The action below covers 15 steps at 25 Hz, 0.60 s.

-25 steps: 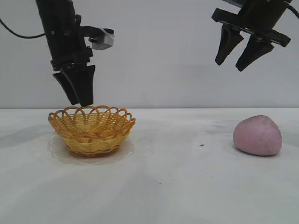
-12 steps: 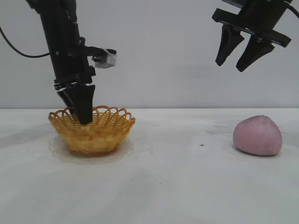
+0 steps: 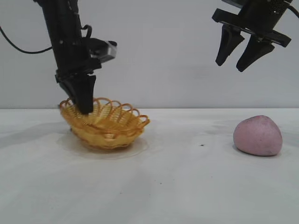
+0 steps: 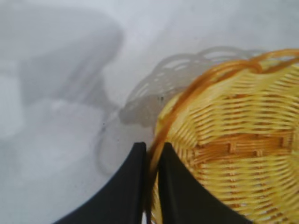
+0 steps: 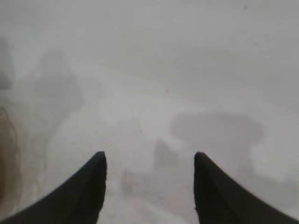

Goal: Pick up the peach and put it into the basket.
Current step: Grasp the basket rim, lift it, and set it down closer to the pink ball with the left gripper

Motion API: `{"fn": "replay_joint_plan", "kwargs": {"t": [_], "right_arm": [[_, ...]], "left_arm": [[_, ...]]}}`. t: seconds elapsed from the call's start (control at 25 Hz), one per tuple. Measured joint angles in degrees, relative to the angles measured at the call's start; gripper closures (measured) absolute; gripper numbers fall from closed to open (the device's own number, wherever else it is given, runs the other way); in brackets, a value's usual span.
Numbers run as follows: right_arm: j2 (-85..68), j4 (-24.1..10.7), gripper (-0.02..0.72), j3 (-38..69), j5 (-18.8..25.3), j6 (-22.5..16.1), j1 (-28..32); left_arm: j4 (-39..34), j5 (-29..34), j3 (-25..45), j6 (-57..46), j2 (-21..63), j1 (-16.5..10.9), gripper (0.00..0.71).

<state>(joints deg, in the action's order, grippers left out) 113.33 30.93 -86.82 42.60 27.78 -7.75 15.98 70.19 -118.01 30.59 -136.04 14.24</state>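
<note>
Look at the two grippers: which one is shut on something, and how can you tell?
The left gripper, at the basket: it pinches the looped rim, tilting the basket. The right gripper hangs open, high above the peach, holding nothing.

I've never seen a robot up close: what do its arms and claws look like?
Both arms are matte black. Each claw has two flat, tapered black fingers, like curved blades. The left claw has a small grey box, probably its camera, on a bracket, and a thin black cable trailing off. The right claw hangs from a broad black crossbar.
</note>
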Motion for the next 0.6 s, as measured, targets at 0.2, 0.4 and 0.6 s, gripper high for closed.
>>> {"fn": "replay_joint_plan", "kwargs": {"t": [0.2,0.4,0.6], "right_arm": [[0.0,-0.2,0.311,0.0,0.1,0.0,0.0],[0.0,-0.3,0.311,0.0,0.1,0.0,0.0],[0.0,-0.4,0.311,0.0,0.0,0.0,0.0]], "left_arm": [[0.9,-0.1,-0.4,-11.4,2.2,-1.8,0.71],[5.9,0.0,-0.4,-18.4,6.1,-2.5,0.71],[7.5,0.0,-0.4,-22.4,8.7,-1.5,0.71]]}}
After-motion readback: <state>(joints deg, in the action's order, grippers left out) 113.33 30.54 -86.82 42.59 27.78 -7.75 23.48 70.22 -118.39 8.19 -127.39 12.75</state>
